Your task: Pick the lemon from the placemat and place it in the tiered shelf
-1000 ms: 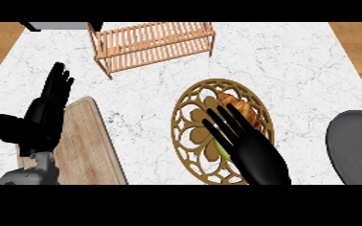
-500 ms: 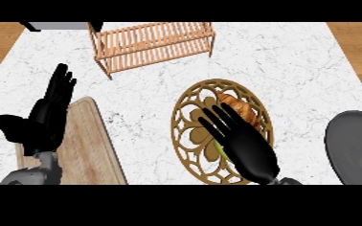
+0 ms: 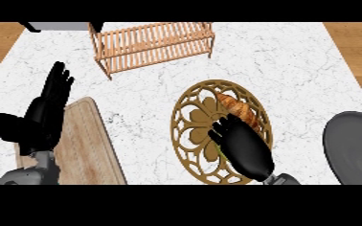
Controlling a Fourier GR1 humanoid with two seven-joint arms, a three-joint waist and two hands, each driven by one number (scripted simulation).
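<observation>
where the right hand (image 3: 244,146) hangs over the round gold placemat (image 3: 185,136), its fingers curl round the lemon (image 3: 220,150), only a yellow-green sliver showing at the palm's left. a croissant (image 3: 237,106) lies just beyond the fingertips on the placemat. the wooden tiered shelf (image 3: 152,40) stands far left, well apart; the left hand (image 3: 46,115) rests open beside the cutting board (image 3: 88,148).

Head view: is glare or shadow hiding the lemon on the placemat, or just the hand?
Head view: even light, no glare on the counter or placemat, no strong shadows; the lemon is hidden by the right hand curled over it, only a yellow-green sliver showing at the hand's left edge.
</observation>
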